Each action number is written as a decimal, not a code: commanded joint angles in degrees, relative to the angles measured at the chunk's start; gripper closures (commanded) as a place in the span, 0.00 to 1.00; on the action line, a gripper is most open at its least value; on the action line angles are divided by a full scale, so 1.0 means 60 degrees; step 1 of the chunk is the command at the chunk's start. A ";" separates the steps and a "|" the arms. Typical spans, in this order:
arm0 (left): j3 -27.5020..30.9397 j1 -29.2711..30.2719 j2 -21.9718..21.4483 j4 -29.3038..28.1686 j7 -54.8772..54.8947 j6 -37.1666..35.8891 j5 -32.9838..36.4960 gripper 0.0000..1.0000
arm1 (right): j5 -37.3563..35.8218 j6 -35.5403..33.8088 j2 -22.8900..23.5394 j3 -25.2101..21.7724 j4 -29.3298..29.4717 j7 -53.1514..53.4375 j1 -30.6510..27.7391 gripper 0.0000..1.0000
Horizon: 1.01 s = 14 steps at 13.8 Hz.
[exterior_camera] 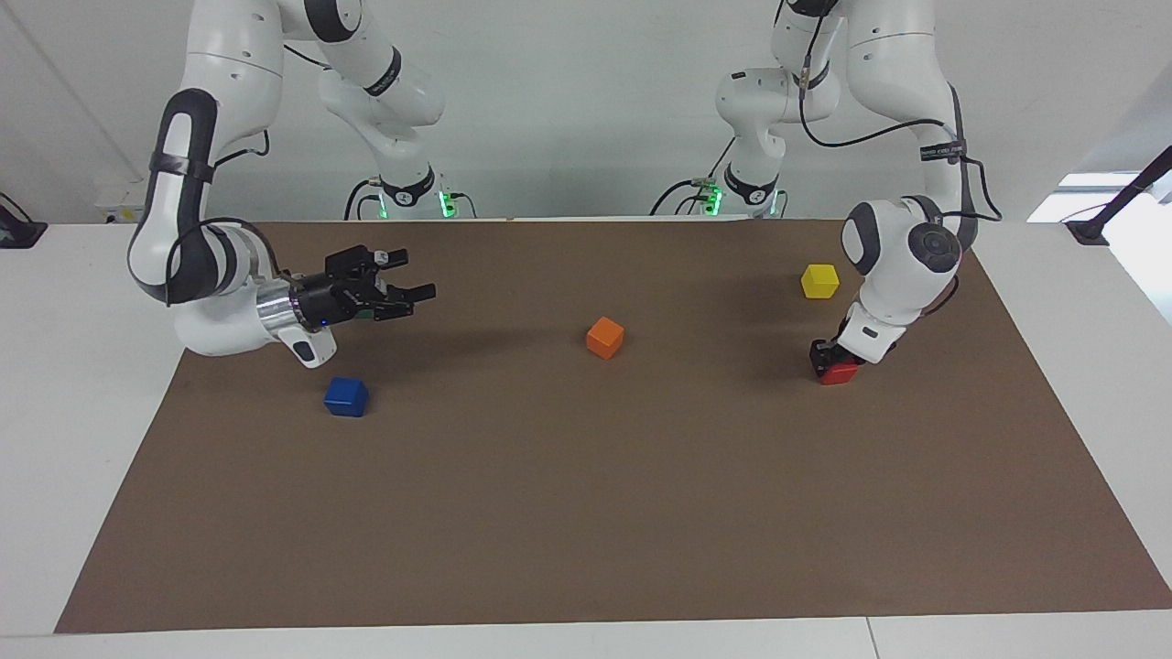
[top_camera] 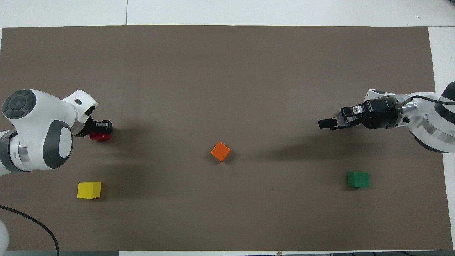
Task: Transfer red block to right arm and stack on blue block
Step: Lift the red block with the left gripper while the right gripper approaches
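Left end effector [exterior_camera: 829, 359] is down at the desk [exterior_camera: 586, 513], clamped on the red block [exterior_camera: 840, 372]; yellow cube [exterior_camera: 819, 281] sits near it. Right end effector [exterior_camera: 403, 279] hangs fingers spread, over the mat, hiding the green cube [top_camera: 358, 179] in the facing view; blue block [exterior_camera: 346, 396] lies just below it, orange cube [exterior_camera: 605, 337] between both.

brown mat [exterior_camera: 586, 513] carries blue block [exterior_camera: 346, 396], orange cube [exterior_camera: 605, 337], yellow cube [exterior_camera: 819, 280].
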 commanded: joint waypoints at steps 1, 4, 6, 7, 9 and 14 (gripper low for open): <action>-0.0021 -0.0092 -0.0152 0.1107 -0.1129 -0.1634 -0.0405 1.00 | 0.1052 -0.0296 0.0565 0.0086 0.0289 -0.0326 0.0432 0.00; -0.0065 -0.0136 -0.0283 0.2266 -0.1776 -0.3495 -0.1649 1.00 | 0.1683 -0.0282 0.0815 0.0086 0.0289 -0.0940 0.0988 0.00; -0.0080 -0.0151 -0.0546 0.2518 -0.2085 -0.4128 -0.2528 1.00 | 0.2065 -0.0224 0.0917 0.0086 0.0289 -0.1044 0.1325 0.00; -0.0094 -0.0151 -0.0809 0.2489 -0.2362 -0.4261 -0.2967 1.00 | 0.2081 -0.0180 0.0918 0.0086 0.0274 -0.1088 0.1414 0.00; -0.0138 -0.0165 -0.1205 0.2503 -0.3268 -0.4569 -0.3934 1.00 | 0.2081 -0.0019 0.0932 0.0086 0.0216 -0.1336 0.1633 0.00; -0.0884 -0.0166 -0.1719 0.2532 -0.7820 -0.4688 -0.5562 1.00 | 0.2593 0.0099 0.1225 0.0086 0.0216 -0.1937 0.2278 0.00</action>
